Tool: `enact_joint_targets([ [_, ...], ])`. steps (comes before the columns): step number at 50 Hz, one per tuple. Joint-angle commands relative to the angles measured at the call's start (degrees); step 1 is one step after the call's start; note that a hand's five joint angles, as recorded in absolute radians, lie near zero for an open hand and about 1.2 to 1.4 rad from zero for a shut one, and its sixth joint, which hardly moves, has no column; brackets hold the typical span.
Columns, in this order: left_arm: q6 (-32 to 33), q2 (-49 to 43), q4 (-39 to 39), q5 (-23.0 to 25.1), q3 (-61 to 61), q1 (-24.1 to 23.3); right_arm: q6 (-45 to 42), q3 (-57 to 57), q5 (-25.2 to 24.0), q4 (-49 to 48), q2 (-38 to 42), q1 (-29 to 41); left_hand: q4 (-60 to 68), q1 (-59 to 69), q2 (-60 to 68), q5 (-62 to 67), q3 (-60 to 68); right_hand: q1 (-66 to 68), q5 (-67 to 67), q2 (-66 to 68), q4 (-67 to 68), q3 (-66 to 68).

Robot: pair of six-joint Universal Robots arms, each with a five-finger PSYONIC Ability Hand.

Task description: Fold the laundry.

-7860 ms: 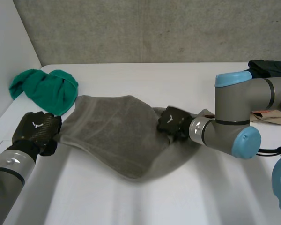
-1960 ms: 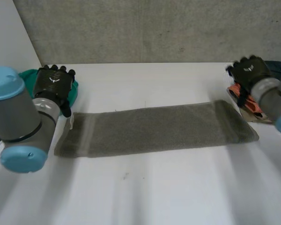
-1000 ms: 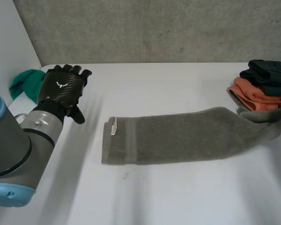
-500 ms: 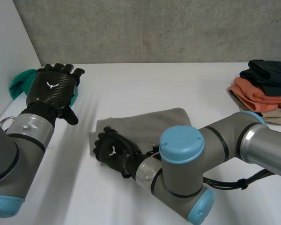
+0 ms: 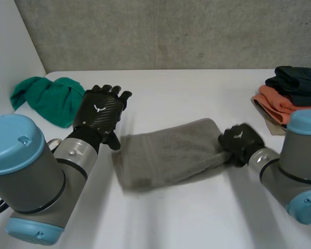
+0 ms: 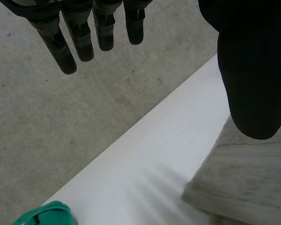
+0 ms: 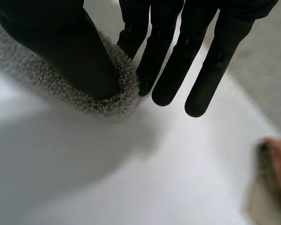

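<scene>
Grey towel [image 5: 168,153], folded, lies mid-table [image 5: 197,96]; right hand [image 5: 240,142] pinches its end nearest the right edge between thumb and fingers, left hand [image 5: 99,111] spread, off the cloth beside the other end; risk: a right-hand pull drags the unpinned layers askew.

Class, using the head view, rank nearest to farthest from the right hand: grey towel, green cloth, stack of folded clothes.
1. Grey folded towel, pinched in the right hand.
2. Stack of folded clothes, table's right side.
3. Crumpled green cloth, far left.
</scene>
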Motion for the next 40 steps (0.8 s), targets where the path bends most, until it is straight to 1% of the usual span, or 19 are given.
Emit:
enact_joint_targets([
  [1,0.1,2.0,-0.2,-0.5,-0.1,0.2,-1.3,-0.3,-0.4,-7.8,-8.7,5.3,-0.3,0.5,-0.7,-1.0,-0.8,17.5,12.7,12.4,11.6,12.0],
  [4,0.0,3.5,-0.2,-0.5,-0.4,0.6,-2.1,-1.0,-1.1,-8.6,-7.7,12.5,-0.3,0.5,-0.7,-1.0,-0.8,17.5,12.7,12.4,11.6,12.0],
  [5,-0.1,3.7,-0.2,-0.5,-0.5,0.6,-3.4,-1.6,-2.5,-9.0,-6.3,17.3,-0.3,0.5,-0.7,-1.0,-0.8,17.5,12.7,12.4,11.6,12.0],
  [8,-0.1,4.7,-0.3,-0.6,-1.0,1.0,-6.3,-1.2,-6.7,-10.0,-3.1,22.7,-0.5,0.4,-0.9,-1.2,-1.0,17.5,12.7,12.4,11.6,12.0],
  [9,-0.1,4.9,-0.5,-0.7,-1.1,1.2,-8.5,-0.5,-10.2,-9.7,-1.2,25.3,-0.3,0.5,-0.7,-1.0,-0.8,17.5,12.7,12.4,11.6,12.0],
  [13,-0.3,5.2,-0.9,-2.5,-1.6,1.4,-12.3,1.0,-17.4,-8.6,3.1,26.9,-0.3,0.5,-0.7,-1.0,-0.8,17.5,12.7,12.4,11.6,12.0],
  [14,-0.3,5.2,-0.9,-3.1,-1.7,1.4,-12.8,1.0,-18.0,-8.3,3.5,26.8,-0.3,0.5,-0.7,-1.0,-0.8,17.5,12.7,12.4,11.6,12.0],
  [15,-0.9,5.2,-0.9,-4.2,-1.7,1.3,-13.0,0.9,-17.9,-8.0,3.7,26.7,-0.3,0.5,-0.7,-1.0,-0.8,17.5,12.7,12.4,11.6,12.0],
  [16,-1.2,5.2,-0.9,-4.8,-1.8,1.3,-12.8,0.6,-17.5,-7.4,3.8,26.7,-0.5,0.4,-0.9,-1.2,-1.0,10.3,5.4,5.1,4.3,4.8],
  [17,-1.6,5.2,-0.9,-5.3,-1.8,1.2,-11.7,0.2,-16.5,-7.1,3.3,26.4,-0.5,0.4,-0.9,-1.2,-1.0,-29.8,-34.6,-34.9,-35.7,-35.3],
  [18,-2.5,5.2,-0.9,-5.8,-1.7,1.1,-10.8,-0.1,-15.5,-7.2,3.0,26.0,-0.3,0.5,-0.7,-1.0,-0.8,-52.5,-57.3,-57.6,-58.4,-58.0],
  [20,-3.5,5.2,-0.9,-6.0,-1.5,0.9,-8.0,-1.0,-13.3,-7.3,2.2,24.8,-0.3,0.5,-0.7,-1.0,-0.8,-52.5,-57.3,-57.6,-58.4,-58.0],
  [21,-3.9,5.2,-0.9,-6.0,-1.3,0.8,-4.0,-1.7,-10.8,-7.2,0.5,22.4,-0.3,0.5,-0.7,-1.0,-0.8,-52.5,-57.3,-57.6,-58.4,-58.0],
  [23,-5.5,5.0,-0.9,-6.0,-0.7,0.6,1.4,-2.2,-9.2,-6.8,-2.1,20.0,-0.3,0.5,-0.7,-1.0,-0.8,-52.5,-57.3,-57.6,-58.4,-58.0],
  [24,-6.1,4.9,-0.9,-6.1,-0.5,0.5,7.7,-2.4,-8.4,-6.6,-4.3,18.0,-0.3,0.5,-0.7,-1.0,-0.8,-52.5,-57.3,-57.6,-58.4,-58.0],
  [29,-8.3,3.2,-2.4,-6.2,1.8,-2.4,23.9,-3.6,-8.6,-5.9,-7.2,14.7,0.5,1.4,0.2,-0.2,0.0,-52.5,-57.3,-57.6,-58.4,-58.0],
  [32,-9.4,0.3,-4.8,-6.4,4.1,-5.7,27.6,-6.0,-8.6,-2.4,-7.0,13.6,1.0,1.9,0.7,0.3,0.5,-52.5,-57.3,-57.6,-58.4,-58.0],
  [35,-11.8,-2.9,-7.7,-8.4,6.7,-8.8,27.5,-9.6,-8.6,2.9,-5.6,12.9,1.2,2.0,0.8,0.5,0.7,-52.5,-57.3,-57.6,-58.4,-58.0],
  [40,-15.7,-8.4,-10.8,-12.6,9.9,-11.0,26.3,-19.5,-8.6,14.0,3.0,12.6,0.8,1.7,0.5,0.1,0.3,-52.5,-57.3,-57.6,-58.4,-58.0],
])
